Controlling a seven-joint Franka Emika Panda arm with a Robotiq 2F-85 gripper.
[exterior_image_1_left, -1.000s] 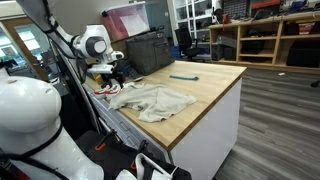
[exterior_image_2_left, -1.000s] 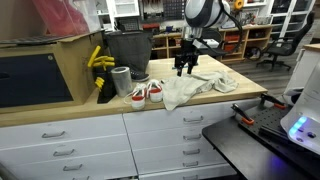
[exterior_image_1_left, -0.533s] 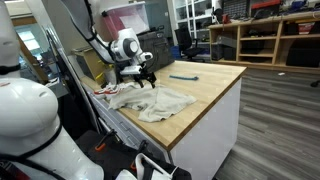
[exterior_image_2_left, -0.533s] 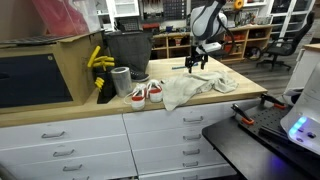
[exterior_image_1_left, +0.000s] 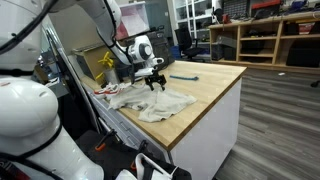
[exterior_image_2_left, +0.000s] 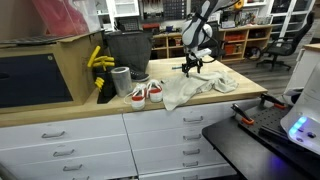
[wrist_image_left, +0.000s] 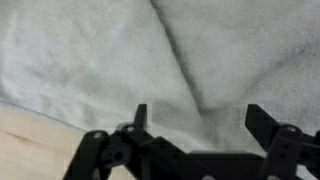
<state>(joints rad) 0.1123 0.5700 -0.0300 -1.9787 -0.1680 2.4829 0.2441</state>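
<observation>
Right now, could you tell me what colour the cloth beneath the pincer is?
Off-white, plain cloth; it shows best in the wrist view, below the open pincer.

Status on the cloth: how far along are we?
Done: gripper is over the cloth. In hand: nothing; wrist view shows jaws open just above the fabric. Left: likely the grasp itself; the cloth lies crumpled on the countertop.

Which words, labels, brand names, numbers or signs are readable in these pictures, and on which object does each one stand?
No text can be read in any view.
The grey cloth under the open end effector is plain, with no print.
If the sneakers or the black bin carry any marks, they are too small and blurred to read.
</observation>
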